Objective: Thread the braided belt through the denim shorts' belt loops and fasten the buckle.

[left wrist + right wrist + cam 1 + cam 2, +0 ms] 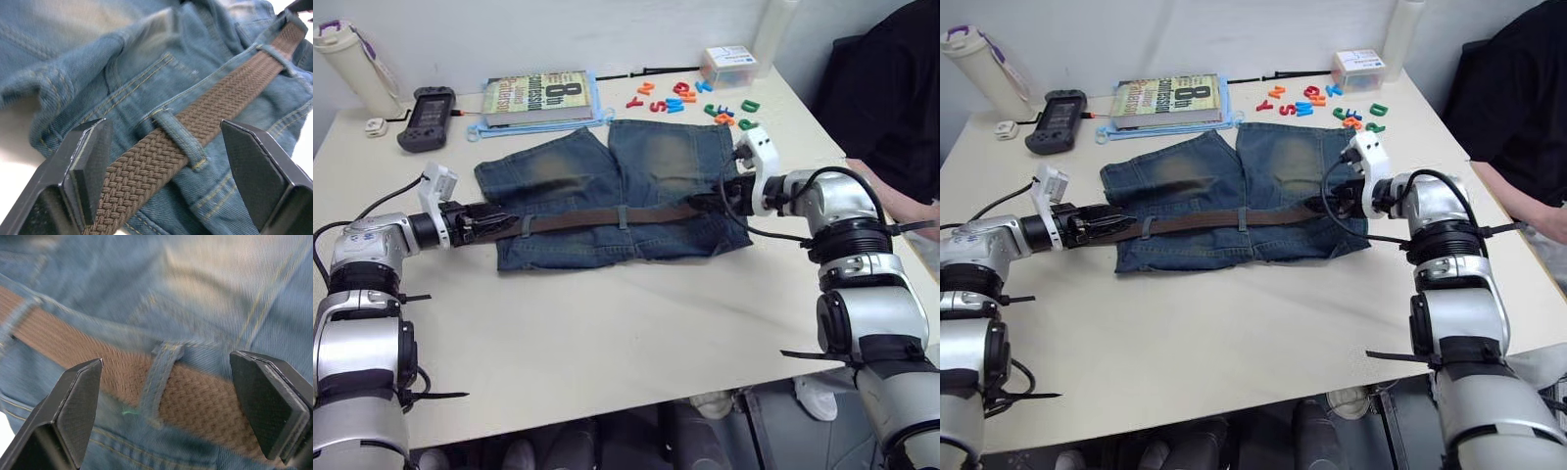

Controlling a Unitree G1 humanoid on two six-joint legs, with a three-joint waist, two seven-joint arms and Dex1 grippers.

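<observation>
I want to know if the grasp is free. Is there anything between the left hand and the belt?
Nothing visible. The left hand is open, one finger on each side of the belt, which runs under a belt loop on the shorts.

This looks like a lab or office set up for testing: a plain cream table stands against a bare white wall. Along the upper edge of the frame lie unrelated props: a book, a black handheld controller, a white bottle at upper left, coloured plastic letters and a small clear box. A person in dark clothing sits at the right edge.
</observation>
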